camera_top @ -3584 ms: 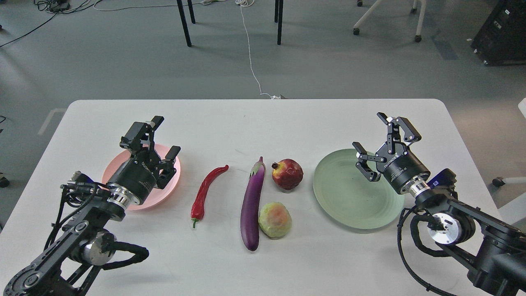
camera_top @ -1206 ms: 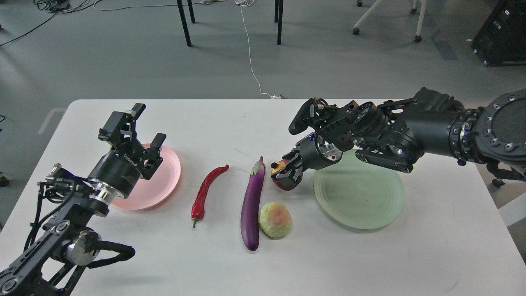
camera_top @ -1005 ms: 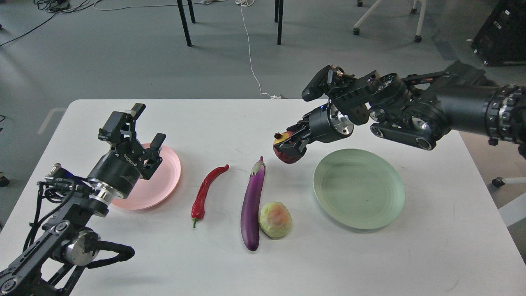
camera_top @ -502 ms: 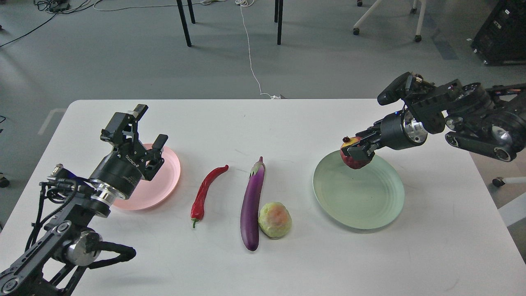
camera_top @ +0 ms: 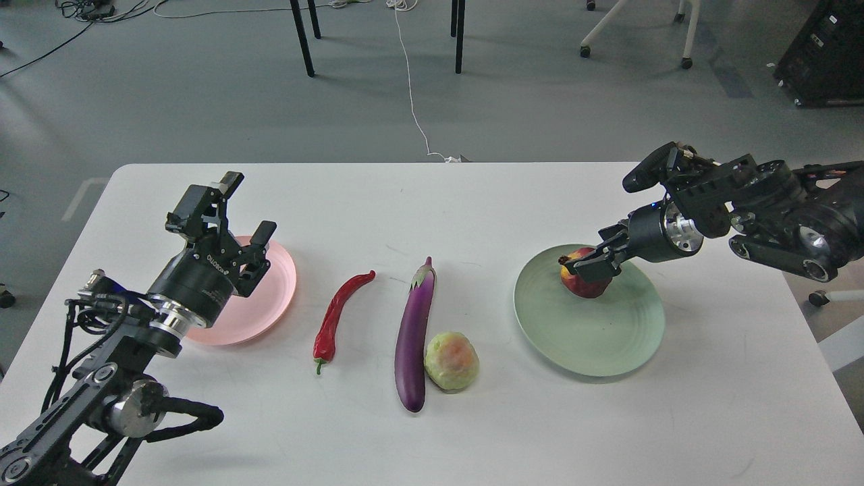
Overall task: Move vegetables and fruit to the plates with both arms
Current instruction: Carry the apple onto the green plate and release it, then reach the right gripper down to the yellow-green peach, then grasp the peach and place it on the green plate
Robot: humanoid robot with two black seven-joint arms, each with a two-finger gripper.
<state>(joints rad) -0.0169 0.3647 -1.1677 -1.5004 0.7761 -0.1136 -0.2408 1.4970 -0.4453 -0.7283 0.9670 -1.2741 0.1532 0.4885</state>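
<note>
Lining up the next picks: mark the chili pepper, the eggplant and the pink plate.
chili pepper (camera_top: 335, 312), head view, mid-body.
eggplant (camera_top: 412, 332), head view, middle of body.
pink plate (camera_top: 273, 290), head view, bare right part.

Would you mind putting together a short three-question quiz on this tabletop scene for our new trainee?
1. True or false: the pomegranate is over the green plate, with the right gripper open around it.
2. Which item lies nearest the pink plate? A) eggplant B) chili pepper C) yellow-green fruit
3. Fill in: the left gripper, fingers apart, holds ____.

Key:
1. True; whether the fruit already rests on the plate cannot be told.
2. B
3. nothing
</note>
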